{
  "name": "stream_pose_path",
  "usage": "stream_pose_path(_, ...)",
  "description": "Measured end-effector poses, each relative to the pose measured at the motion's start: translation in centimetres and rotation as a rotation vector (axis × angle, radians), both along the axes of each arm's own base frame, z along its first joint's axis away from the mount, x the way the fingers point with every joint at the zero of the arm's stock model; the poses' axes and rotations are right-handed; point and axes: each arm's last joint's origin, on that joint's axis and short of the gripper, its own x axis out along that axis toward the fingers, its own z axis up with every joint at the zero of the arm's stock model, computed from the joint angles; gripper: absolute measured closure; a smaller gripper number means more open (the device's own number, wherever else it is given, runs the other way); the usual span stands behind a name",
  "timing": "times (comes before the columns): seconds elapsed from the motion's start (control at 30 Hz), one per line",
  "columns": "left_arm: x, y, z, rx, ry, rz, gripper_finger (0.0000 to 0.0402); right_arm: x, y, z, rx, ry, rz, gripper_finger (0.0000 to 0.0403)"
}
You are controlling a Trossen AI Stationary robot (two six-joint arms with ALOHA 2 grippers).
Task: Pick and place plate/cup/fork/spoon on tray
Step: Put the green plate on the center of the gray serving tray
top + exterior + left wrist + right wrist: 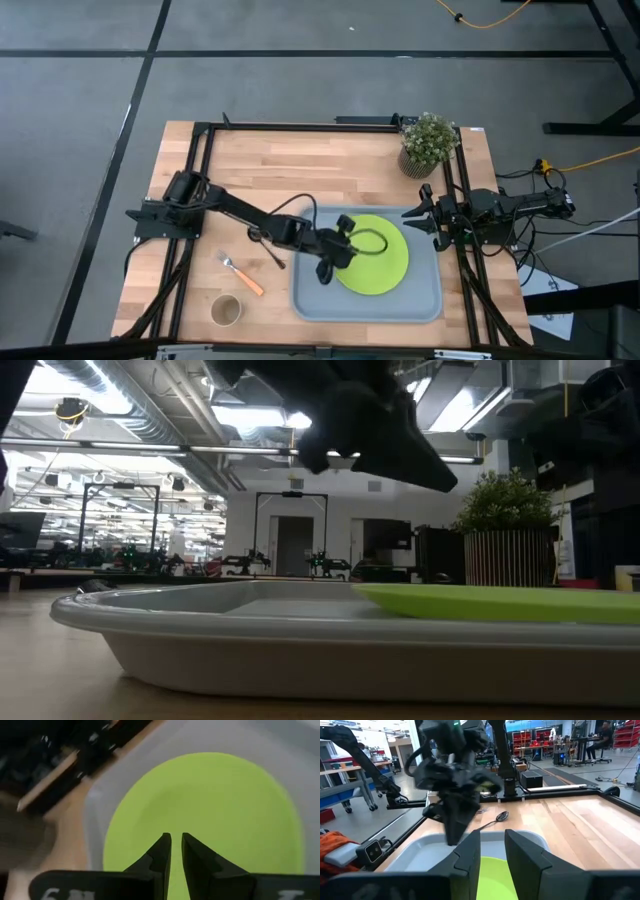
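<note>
The lime-green plate (385,265) lies flat in the grey-blue tray (310,300) at the table's near right. It also shows in the low view (500,602) and the left wrist view (210,800). My left gripper (345,252) hangs above the plate's left part, clear of it, with its fingers (176,837) nearly together and nothing between them. My right gripper (418,217) is open and empty at the tray's far right corner. The orange-handled fork (243,275), the dark spoon (268,247) and the tan cup (226,310) lie or stand on the table left of the tray.
A potted green plant (428,143) stands at the table's far right corner. A black frame (300,126) runs along the table's far and side edges. Bare wood lies between the tray and the far edge.
</note>
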Motion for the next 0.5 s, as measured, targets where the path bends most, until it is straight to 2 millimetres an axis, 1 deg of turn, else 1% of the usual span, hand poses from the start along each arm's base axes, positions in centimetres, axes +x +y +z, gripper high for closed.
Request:
stream_pose_path(0.17,0.5,2.2,0.1,-0.236,-0.013,0.172,0.0362,0.0,0.0,0.0,0.000,0.000,0.001,0.0309)
stream_pose_path(0.23,0.6,2.9,0.3,-0.315,-0.012,0.186,0.0363,0.0,0.0,0.0,0.000,0.000,0.003,0.0309)
stream_pose_path(0.4,1.1,4.2,1.0,-0.366,-0.071,0.157,0.0363,0.0,0.1,0.0,0.000,0.003,0.043,0.0309)
stream_pose_path(0.5,1.3,4.4,1.5,-0.416,-0.113,0.174,0.0363,0.0,0.1,0.0,0.000,0.005,0.045,0.0309)
